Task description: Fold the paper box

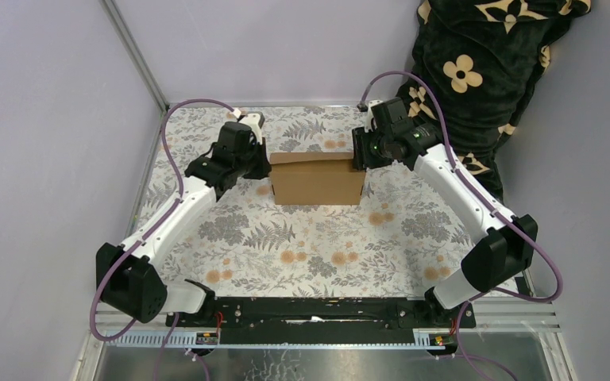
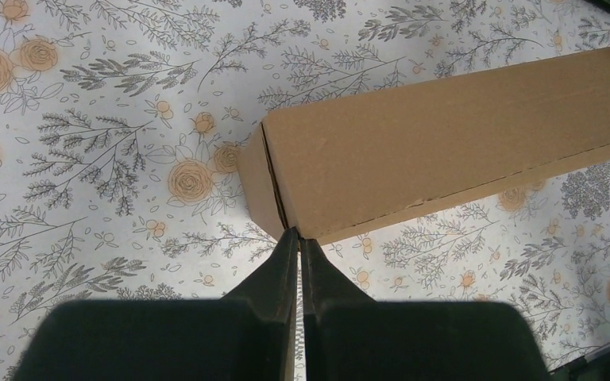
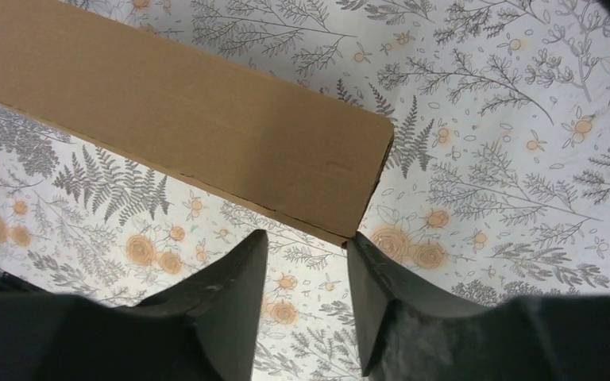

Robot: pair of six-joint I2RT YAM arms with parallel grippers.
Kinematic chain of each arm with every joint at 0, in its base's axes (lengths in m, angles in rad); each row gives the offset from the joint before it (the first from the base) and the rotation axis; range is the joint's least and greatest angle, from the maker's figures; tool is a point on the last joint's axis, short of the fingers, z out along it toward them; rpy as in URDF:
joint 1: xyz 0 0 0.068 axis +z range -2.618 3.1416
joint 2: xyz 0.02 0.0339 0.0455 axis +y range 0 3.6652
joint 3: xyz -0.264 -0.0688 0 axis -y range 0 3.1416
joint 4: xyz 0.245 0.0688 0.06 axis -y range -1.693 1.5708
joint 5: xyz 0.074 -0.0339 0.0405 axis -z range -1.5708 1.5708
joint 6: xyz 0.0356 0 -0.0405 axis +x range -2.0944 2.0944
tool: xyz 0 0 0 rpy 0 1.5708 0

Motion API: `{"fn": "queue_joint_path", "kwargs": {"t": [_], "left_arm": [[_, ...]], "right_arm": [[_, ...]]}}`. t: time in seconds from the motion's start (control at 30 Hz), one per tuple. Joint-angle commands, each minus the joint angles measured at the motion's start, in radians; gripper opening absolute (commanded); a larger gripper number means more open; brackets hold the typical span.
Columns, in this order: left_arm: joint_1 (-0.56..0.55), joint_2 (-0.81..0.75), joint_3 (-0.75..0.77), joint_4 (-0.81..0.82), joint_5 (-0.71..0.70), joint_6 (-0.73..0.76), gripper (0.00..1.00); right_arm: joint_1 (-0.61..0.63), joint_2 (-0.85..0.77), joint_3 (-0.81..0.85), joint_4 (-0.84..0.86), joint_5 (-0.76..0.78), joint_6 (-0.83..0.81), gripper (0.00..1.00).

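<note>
Two arms, left arm [image 1: 167,222] and right arm [image 1: 461,186]: smooth white shell links with black joint housings. There is a bulky black shoulder block [image 1: 131,282] at each base. A purple cable [image 1: 173,135] runs along each arm from wrist to base. Small green lights [image 1: 377,147] glow on the right wrist unit. A black mounting plate [image 1: 318,313] joins both bases. The left claw [image 2: 299,238] and right claw [image 3: 306,238] have matte black wedge fingers tapering to narrow tips; the right pair shows faint pale scuffs.
</note>
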Motion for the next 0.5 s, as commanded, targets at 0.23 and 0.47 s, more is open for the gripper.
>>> {"fn": "queue_joint_path", "kwargs": {"t": [0.23, 0.47], "left_arm": [[-0.019, 0.030, -0.010, 0.011, 0.044, -0.015, 0.05], [-0.020, 0.030, -0.015, 0.011, 0.043, -0.012, 0.05]], "right_arm": [[0.007, -0.066, 0.105, -0.021, -0.056, 0.074, 0.65], [-0.050, -0.053, 0.105, -0.012, -0.027, 0.140, 0.68]]}}
